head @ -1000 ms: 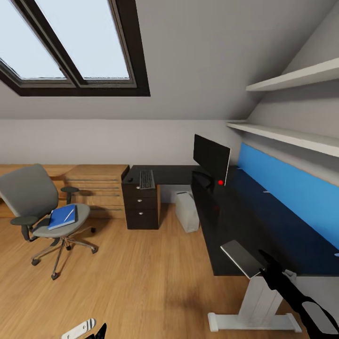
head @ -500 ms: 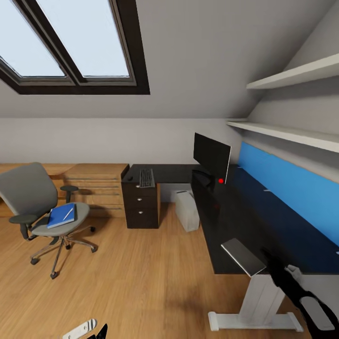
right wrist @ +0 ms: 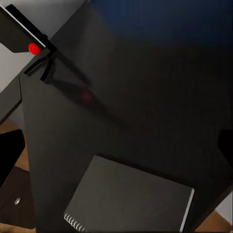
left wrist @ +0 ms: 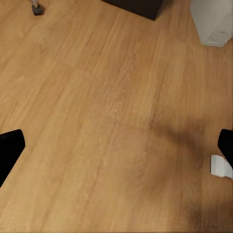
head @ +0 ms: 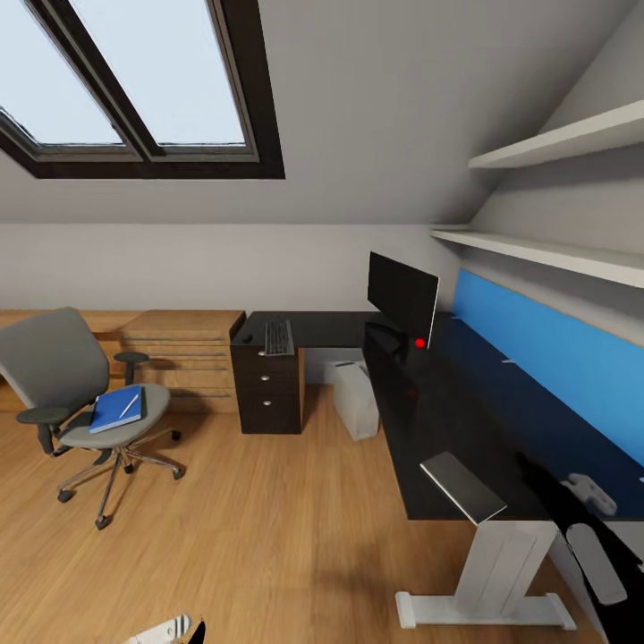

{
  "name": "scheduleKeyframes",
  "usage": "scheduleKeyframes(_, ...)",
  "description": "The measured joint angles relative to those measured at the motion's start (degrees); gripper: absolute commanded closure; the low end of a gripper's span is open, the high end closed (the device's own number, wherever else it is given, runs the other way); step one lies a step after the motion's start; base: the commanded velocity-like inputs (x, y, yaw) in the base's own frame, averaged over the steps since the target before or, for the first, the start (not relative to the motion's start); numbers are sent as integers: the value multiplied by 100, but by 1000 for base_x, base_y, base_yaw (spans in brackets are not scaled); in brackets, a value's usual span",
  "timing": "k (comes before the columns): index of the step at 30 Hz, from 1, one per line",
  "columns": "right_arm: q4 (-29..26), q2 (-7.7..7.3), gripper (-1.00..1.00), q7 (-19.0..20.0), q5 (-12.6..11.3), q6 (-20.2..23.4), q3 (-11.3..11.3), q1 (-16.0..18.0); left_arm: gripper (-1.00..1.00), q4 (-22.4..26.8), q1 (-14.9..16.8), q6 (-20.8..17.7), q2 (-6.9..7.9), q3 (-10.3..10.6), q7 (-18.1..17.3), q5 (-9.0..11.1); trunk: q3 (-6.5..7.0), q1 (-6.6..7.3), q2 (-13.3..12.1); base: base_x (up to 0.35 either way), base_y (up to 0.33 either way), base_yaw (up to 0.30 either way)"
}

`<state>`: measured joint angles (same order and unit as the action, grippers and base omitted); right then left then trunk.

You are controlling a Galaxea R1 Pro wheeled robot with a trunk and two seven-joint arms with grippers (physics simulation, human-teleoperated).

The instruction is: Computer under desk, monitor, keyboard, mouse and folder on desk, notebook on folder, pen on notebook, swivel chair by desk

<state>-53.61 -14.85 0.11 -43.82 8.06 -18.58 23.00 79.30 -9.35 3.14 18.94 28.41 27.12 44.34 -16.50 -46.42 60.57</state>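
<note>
1. Head view: the desk (head: 465,420) is L-shaped with a glossy black top, one wing along the blue wall panel (head: 555,367), the other along the back wall.
   - The notebook (head: 462,487), thin and dark grey, lies flat at the near front corner of the top, its long axis slanting across that corner and one end jutting a little past the front edge.
   - The monitor (head: 402,299) stands upright at the inner corner, its black screen facing the room.
   - The keyboard (head: 278,338) lies on the back wing above the drawers (head: 266,391), long axis running front to back; the mouse (head: 246,340) is a small dark dot just beside it, toward the end of that wing.
   - The computer (head: 355,400), a pale boxy tower, stands on the floor (head: 250,528) under the desk.
   - The chair (head: 79,394) stands well apart from the desk, with the blue folder (head: 117,410) flat on the seat and the white pen (head: 131,407) lying on it along its length.
   - The right gripper (head: 586,487) hangs over the near end of the desk, beside the notebook and clear of it.
2. Left wrist view: the left gripper (left wrist: 119,155) is spread wide with nothing between its fingers, above bare floor, the computer at one corner of the picture.
3. Right wrist view: the right gripper's fingers (right wrist: 9,153) are parted and hold nothing; the notebook shows spiral binding along a long edge.
</note>
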Motion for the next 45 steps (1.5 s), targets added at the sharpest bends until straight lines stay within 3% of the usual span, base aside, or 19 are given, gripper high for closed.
scheduleKeyframes(2,-49,0,-100,-129,91,57,102,0,-100,-104,0,2,-116,-6,1,-182,0,0,0,23,0,0)
scheduleKeyframes(3,-82,1,-100,-272,155,96,191,1,-100,-185,0,3,-244,-14,6,-427,0,1,0,74,0,0)
scheduleKeyframes(7,-97,-2,-100,-421,265,123,330,2,-100,-220,0,4,-300,-18,10,-564,0,2,1,172,0,0)
scheduleKeyframes(9,-99,-17,-100,-480,517,132,504,8,-100,-229,0,4,-309,-18,10,-587,0,3,1,261,0,0)
scheduleKeyframes(11,-101,-22,-100,-596,1038,157,642,18,-100,-245,0,1,-315,-17,10,-599,0,3,1,277,0,0)
scheduleKeyframes(13,-102,-17,-100,-654,1355,189,682,23,-100,-262,0,1,-316,-15,11,-602,0,2,1,217,0,0)
scheduleKeyframes(14,-100,-9,-100,-689,1658,234,708,28,-100,-283,0,2,-317,-13,11,-604,0,2,1,175,0,0)
scheduleKeyframes(17,-97,9,-100,-721,2167,315,746,32,-100,-318,0,3,-318,-12,11,-611,0,2,1,175,0,0)
scheduleKeyframes(19,-96,16,-100,-726,2334,343,791,34,-100,-327,0,4,-318,-11,9,-618,0,2,1,219,0,0)
scheduleKeyframes(22,-95,18,-100,-724,2476,366,933,35,-100,-335,0,4,-318,-11,5,-626,0,3,1,265,0,0)
scheduleKeyframes(25,-85,19,-100,-735,2569,380,1207,35,-100,-340,0,4,-318,-11,3,-631,0,3,1,299,0,0)
scheduleKeyframes(26,-80,20,-100,-745,2610,391,1423,35,-100,-343,0,4,-318,-10,2,-633,0,3,1,312,0,0)
scheduleKeyframes(28,-78,19,-100,-749,2628,416,1513,36,-100,-343,0,4,-318,-11,4,-633,0,3,1,290,0,0)
scheduleKeyframes(41,-66,25,-100,-717,2649,634,1679,36,-100,-344,0,4,-318,-11,3,-646,0,3,1,191,0,0)
scheduleKeyframes(45,-55,28,-100,-731,2639,650,1932,35,-100,-344,0,4,-319,-4,8,-648,0,1,1,188,0,0)
